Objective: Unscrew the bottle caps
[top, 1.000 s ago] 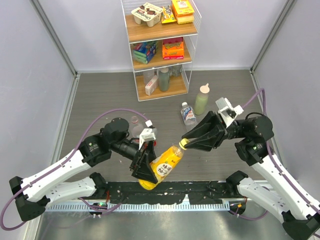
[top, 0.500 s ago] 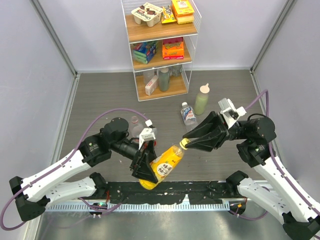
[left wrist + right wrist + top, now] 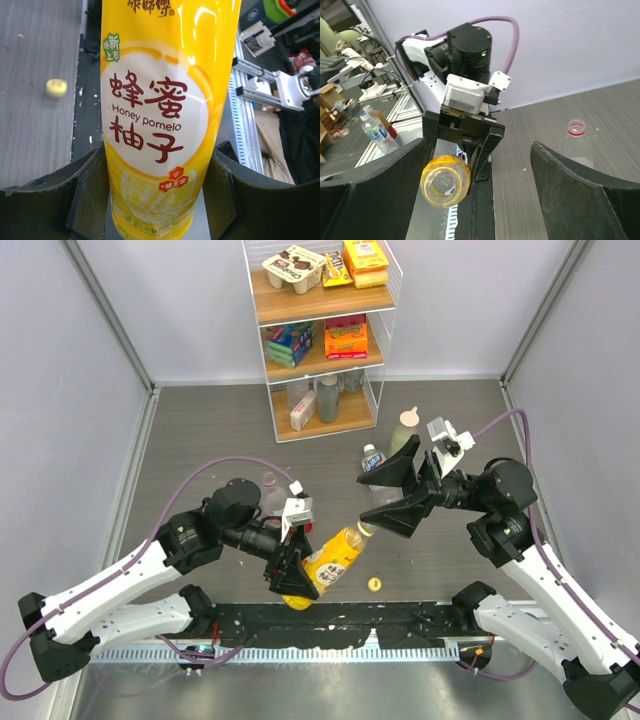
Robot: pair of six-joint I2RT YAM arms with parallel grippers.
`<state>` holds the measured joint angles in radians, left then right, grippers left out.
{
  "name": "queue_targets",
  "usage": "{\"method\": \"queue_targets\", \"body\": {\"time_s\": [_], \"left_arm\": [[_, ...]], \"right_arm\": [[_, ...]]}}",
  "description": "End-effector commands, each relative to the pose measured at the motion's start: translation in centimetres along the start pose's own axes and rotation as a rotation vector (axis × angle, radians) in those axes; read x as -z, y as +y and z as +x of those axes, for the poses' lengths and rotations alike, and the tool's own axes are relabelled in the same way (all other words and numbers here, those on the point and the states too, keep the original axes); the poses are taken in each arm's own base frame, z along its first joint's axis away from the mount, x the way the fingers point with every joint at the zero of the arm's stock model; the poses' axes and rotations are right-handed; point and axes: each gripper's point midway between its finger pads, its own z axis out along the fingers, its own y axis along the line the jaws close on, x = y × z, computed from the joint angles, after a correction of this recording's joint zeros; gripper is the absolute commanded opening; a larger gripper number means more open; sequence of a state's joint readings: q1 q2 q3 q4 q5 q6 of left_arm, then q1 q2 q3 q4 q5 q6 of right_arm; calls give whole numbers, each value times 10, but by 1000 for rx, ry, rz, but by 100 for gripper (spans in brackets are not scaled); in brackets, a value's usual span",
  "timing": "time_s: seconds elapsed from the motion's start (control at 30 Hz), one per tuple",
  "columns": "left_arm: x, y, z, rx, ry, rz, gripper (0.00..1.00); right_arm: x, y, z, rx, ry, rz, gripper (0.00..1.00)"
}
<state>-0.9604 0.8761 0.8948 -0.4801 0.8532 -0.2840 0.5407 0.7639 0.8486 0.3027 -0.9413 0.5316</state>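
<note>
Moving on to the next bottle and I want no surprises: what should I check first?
1. Yellow cap off the juice bottle: ok, it lies on the table.
2. Left gripper clamped on the juice bottle: ok.
3. Right gripper open and empty: ok.
4. Red-ringed clear bottle uncapped: ok, mouth open.
5. Blue-labelled bottle uncapped: not ok, white cap looks on.
</note>
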Motion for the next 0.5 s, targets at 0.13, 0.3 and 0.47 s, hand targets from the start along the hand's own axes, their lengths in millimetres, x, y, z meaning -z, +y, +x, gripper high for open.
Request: {"method": "queue_targets", "body": {"time_s": [0.13, 0.3, 0.47], "left_arm": [[9, 38, 8, -38, -21, -230, 0], [14, 52, 11, -36, -39, -312, 0], [24, 61, 2, -53, -84, -403, 0]], "right_arm": [[-2, -17, -15, 13, -51, 104, 92], [-1, -24, -15, -7, -56, 143, 92], [-1, -30, -14, -27, -61, 171, 92]]}}
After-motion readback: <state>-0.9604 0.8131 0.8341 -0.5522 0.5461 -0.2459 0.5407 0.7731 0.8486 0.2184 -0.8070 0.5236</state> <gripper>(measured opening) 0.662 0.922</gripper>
